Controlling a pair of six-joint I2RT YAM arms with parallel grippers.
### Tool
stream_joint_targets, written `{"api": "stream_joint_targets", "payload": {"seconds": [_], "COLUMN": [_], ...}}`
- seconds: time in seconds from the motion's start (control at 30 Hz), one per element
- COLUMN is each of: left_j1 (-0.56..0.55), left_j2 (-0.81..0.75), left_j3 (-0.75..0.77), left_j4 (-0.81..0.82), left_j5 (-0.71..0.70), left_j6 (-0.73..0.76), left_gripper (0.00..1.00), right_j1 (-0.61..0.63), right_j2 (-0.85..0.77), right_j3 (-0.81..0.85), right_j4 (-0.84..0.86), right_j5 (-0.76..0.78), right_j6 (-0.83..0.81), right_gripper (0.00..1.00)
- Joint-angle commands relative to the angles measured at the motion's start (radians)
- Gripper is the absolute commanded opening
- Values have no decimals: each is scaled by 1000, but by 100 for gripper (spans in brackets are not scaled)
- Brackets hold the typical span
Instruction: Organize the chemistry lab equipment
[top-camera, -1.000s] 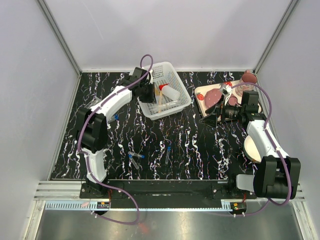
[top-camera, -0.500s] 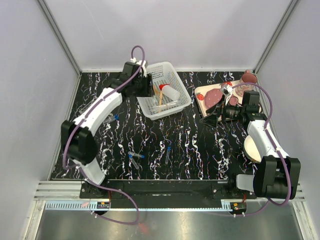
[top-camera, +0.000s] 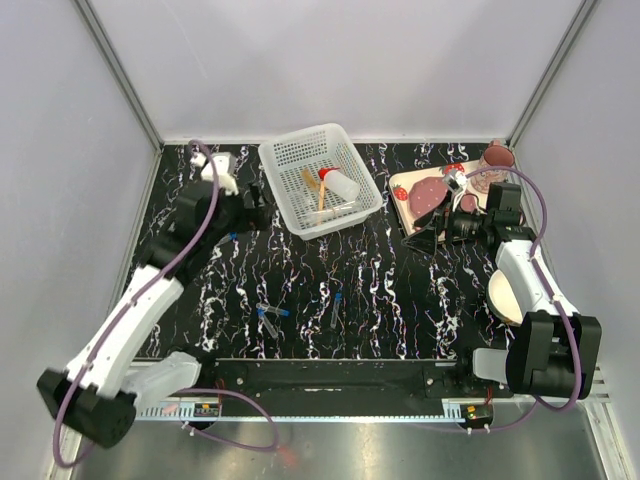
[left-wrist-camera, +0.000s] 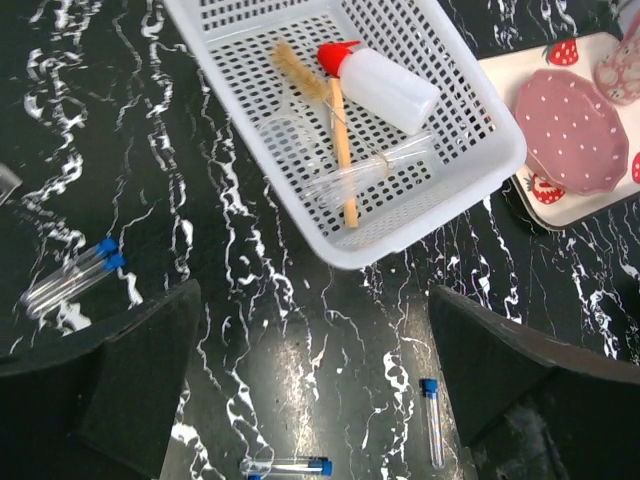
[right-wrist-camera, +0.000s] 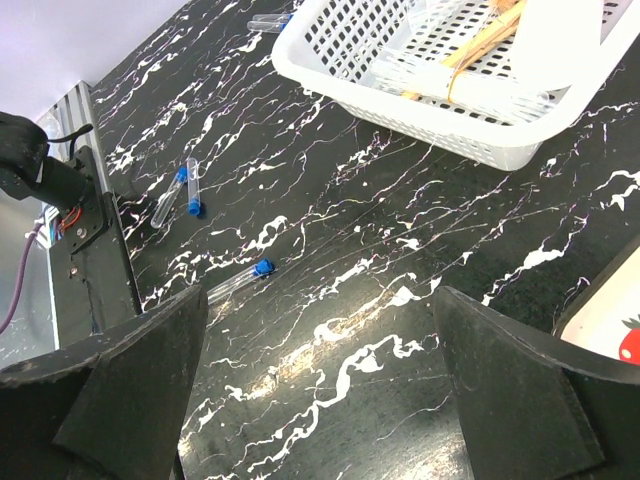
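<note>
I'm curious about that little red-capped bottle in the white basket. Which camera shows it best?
The left wrist view: the squeeze bottle lies whole and close in the basket, red cap plain. The top external view shows the bottle whole but small; the right wrist view only part of its white body.

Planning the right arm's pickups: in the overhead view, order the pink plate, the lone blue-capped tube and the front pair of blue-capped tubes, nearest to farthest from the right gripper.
1. Pink plate, back right, just beyond the right gripper.
2. Lone blue-capped tube, toward the front, to its left.
3. Front pair of blue-capped tubes, farther left along the front.
</note>
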Motion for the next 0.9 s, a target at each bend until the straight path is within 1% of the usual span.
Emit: {"api": "stream_joint_targets", "payload": {"seconds": [0.0, 0.03, 0.17, 0.27, 0.43, 0.57, 0.87], "left_j1": [22, 26, 36, 39, 39, 39, 39], "left_j2": [-212, -273, -361, -390, -418, -421, -297], "left_j3": [-138, -181, -241, -270, -328, -351, -371], "left_j4": [111, 109, 44, -48, -98, -99, -98], "left_j5": [-88, -85, -65, -51, -33, -37, -8], "left_j6": [-36, -48, -97, -143, -199, -211, -239], "left_gripper": [99, 99, 99, 99, 99, 99, 99], "right_j1": [-14, -16, -25, -31, -33, -34, -36], "right_j2": [-30, -32, -35, -33, -27, -24, -30], "right_j3": [8, 8, 8, 10, 10, 13, 16], "right_j4": [-3, -4, -6, -7, -10, -12, -24], "right_j5": [1, 1, 4, 6, 6, 4, 7], "right_j6": [-32, -33, -35, -38, -41, -44, -56], "right_gripper": [100, 100, 100, 100, 100, 100, 100]}}
